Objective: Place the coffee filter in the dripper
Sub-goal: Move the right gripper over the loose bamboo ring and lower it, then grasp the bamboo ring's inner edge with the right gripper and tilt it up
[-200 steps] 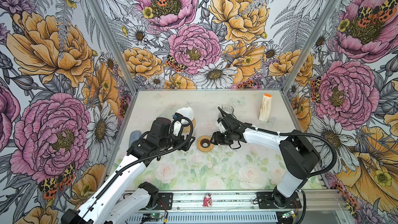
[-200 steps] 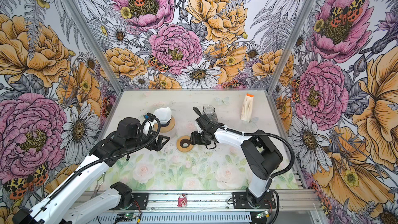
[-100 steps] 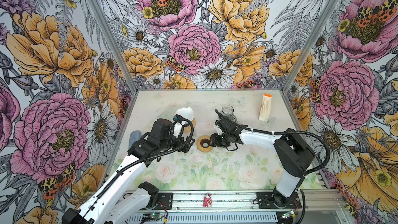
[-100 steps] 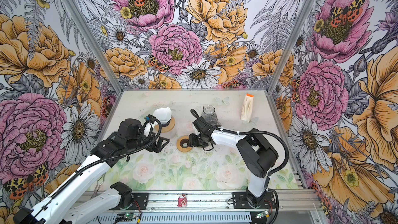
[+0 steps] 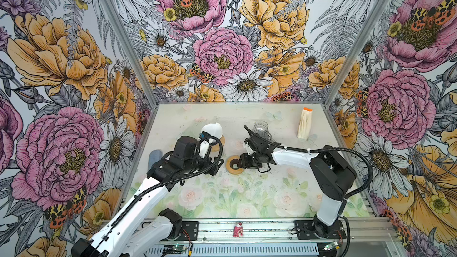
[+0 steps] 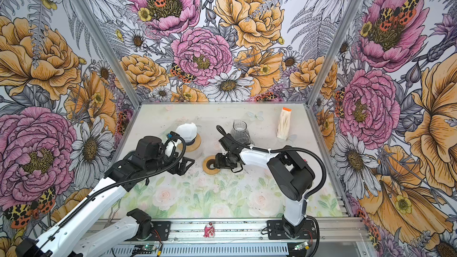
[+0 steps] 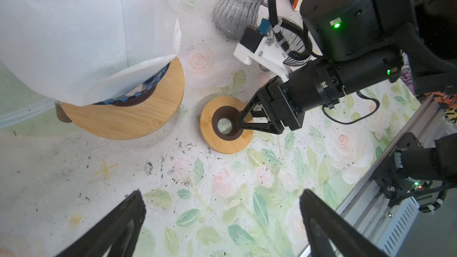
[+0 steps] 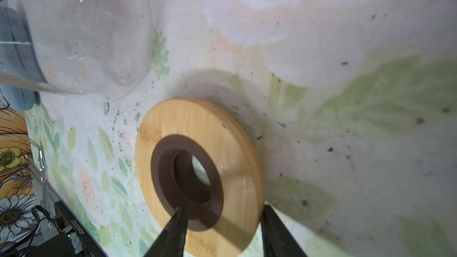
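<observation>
Table [image 5: 272, 194]: floral mat flecked with coffee grounds. Everything noted below stands or lies on it.
Glass carafe [image 8: 86, 33]: upright, ahead of the left gripper [image 7: 221, 192] and off to one side of its reach line. It carries the dripper.
Dripper [image 7: 138, 117]: bamboo collar sits level on the carafe's mouth. A little of the blue-patterned cone shows under the paper.
Filter [image 7: 86, 28]: white paper cone, mouth up, seemingly already in the dripper. It stands well proud of the collar, and one flap droops over the rim, so it looks loosely seated.
Filter axis: roughly upright with a slight lean. There is no long side to line jaws along, so any seating push would likely come from above.
Left gripper: jaws spread wide and empty, over bare mat. The filter is near, beyond the fingertips, not touching. This is the nearer arm, and the coming move turns on that short line.
Right gripper [image 8: 223, 210]: low at the wooden ring [image 8: 205, 124], one finger in its brown hole, the other just outside the wood edge. Whether it is pinching yet, I cannot tell. The filter lies past the ring, farther off than from the left gripper.
Wooden ring: flat on the mat between the two grippers, apart from the carafe.
</observation>
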You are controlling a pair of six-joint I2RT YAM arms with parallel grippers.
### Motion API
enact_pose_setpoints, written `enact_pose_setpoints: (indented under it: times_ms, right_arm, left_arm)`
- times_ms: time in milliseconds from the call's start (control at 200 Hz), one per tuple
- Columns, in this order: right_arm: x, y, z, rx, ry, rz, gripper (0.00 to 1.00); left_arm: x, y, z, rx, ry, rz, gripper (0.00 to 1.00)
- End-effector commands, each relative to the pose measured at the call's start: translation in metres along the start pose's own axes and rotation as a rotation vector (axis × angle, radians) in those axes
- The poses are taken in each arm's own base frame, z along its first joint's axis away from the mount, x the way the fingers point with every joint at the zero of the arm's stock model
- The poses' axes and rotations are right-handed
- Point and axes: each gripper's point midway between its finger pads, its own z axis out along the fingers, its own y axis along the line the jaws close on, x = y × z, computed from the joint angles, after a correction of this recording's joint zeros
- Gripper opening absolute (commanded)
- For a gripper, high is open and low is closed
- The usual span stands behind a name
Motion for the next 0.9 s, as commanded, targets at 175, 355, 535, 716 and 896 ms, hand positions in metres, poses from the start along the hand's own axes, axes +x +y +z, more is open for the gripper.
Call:
enact_pose_setpoints:
  times_ms: [175,355,535,716,896]
  right_arm:
    - [-0.005,0.012,0.01,-0.014,0.015,-0.03,0.43]
    - [-0.012,0.015,0.01,-0.013,0.001,-0.044,0.42]
    - [-0.015,0.017,0.008,-0.014,-0.011,-0.052,0.36]
    - [-0.018,0.021,0.005,-0.02,-0.02,-0.061,0.29]
    - [-0.021,0.024,0.002,-0.028,-0.03,-0.07,0.22]
  left_arm:
    - [0.001,0.003,0.002,-0.01,0.0,0.015,0.99]
    - [0.001,0.004,0.003,-0.01,0.001,0.013,0.99]
    - [0.0,0.005,0.003,-0.014,0.001,0.013,0.99]
    - [-0.001,0.005,0.004,-0.015,0.002,0.014,0.99]
    - [-0.005,0.005,0.004,-0.011,0.0,0.008,0.99]
